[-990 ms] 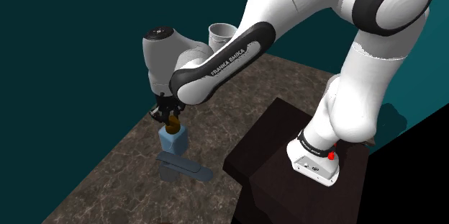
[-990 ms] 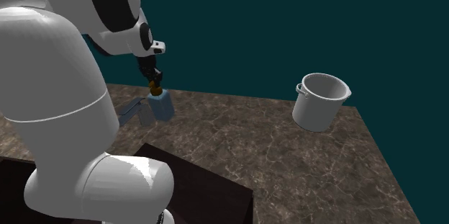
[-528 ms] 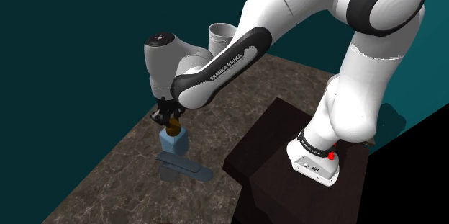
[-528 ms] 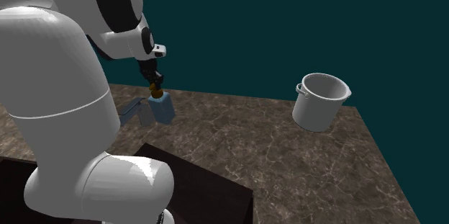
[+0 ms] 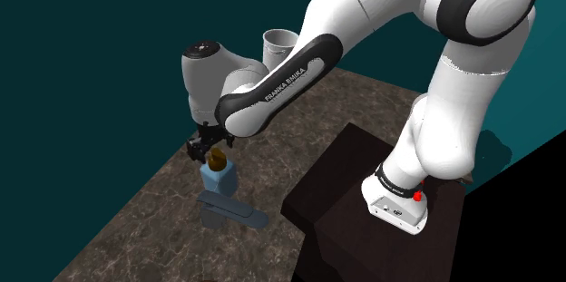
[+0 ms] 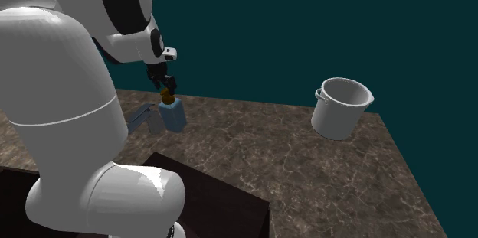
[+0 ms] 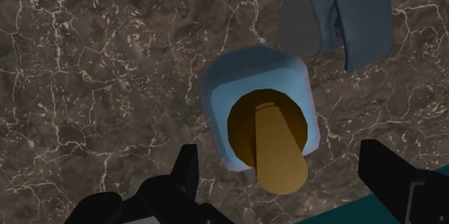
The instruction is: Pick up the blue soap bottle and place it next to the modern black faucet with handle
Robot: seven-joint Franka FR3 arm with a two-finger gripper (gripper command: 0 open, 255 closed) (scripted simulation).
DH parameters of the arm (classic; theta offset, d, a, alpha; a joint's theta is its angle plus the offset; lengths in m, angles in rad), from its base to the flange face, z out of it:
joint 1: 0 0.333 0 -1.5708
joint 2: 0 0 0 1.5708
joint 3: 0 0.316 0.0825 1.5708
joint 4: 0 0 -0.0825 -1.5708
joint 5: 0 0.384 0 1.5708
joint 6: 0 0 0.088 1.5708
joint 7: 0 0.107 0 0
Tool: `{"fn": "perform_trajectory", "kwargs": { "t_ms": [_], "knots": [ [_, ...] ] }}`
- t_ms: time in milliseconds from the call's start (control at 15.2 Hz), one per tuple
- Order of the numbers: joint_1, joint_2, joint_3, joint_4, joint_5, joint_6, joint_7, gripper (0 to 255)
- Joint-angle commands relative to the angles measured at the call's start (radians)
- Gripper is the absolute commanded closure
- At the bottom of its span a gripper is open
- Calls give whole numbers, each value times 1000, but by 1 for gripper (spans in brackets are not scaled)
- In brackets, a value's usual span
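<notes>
The light blue soap bottle (image 5: 219, 177) with a brown pump (image 7: 273, 143) stands upright on the dark marble counter (image 5: 136, 226). It is right beside the grey-blue faucet (image 5: 229, 209), which reaches out flat over the counter. My gripper (image 5: 210, 149) hangs just above the bottle, open, its fingers (image 7: 188, 168) standing apart on either side of the pump without touching it. In the second exterior view the bottle (image 6: 172, 114) sits under the gripper (image 6: 166, 85), with the faucet (image 6: 142, 116) at its left. From the hand, the bottle (image 7: 252, 71) and the faucet (image 7: 345, 14) are almost touching.
A grey-white pot (image 6: 341, 108) stands at the counter's far corner, also visible behind the arm (image 5: 279, 44). The dark stand (image 5: 354, 180) rises at the counter's near side. Teal wall lies beyond the counter's edges.
The fingers were shut on the bottle's pump and have now spread apart. The bottle stays standing beside the faucet; the arm has barely moved.
</notes>
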Motion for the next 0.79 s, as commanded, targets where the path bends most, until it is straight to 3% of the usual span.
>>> {"fn": "perform_trajectory", "kwargs": {
  "t_ms": [0,198,726],
  "knots": [
    [-2,-24,3,7,10,-29,-7,0],
    [-8,-84,10,34,35,-114,-24,0],
    [-7,-84,9,34,35,-114,-24,0]
  ]
}}
